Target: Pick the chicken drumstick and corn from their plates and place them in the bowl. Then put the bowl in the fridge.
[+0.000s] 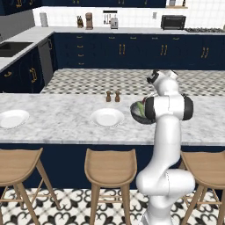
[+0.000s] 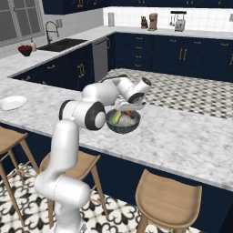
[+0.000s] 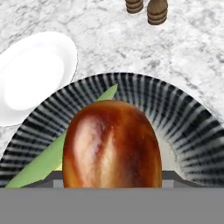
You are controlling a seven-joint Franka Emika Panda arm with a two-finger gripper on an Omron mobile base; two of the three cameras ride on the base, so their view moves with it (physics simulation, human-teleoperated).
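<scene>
While the fridge is out of sight, my arm [image 2: 91, 111] reaches over the marble counter [image 1: 57, 118], where both white plates [image 1: 107, 117] lie empty, one just left of the bowl [image 2: 124, 124] and the other [image 1: 13, 118] well apart. Inside the bowl lies the corn [image 2: 116, 118], and my gripper [image 2: 130, 107], part-open around the drumstick [image 3: 112, 144], hangs directly above it. I judge the release and the fridge step remain.

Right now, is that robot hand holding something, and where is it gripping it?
Yes: the gripper holds the chicken drumstick by its sides, over the bowl, where the corn already lies.
</scene>
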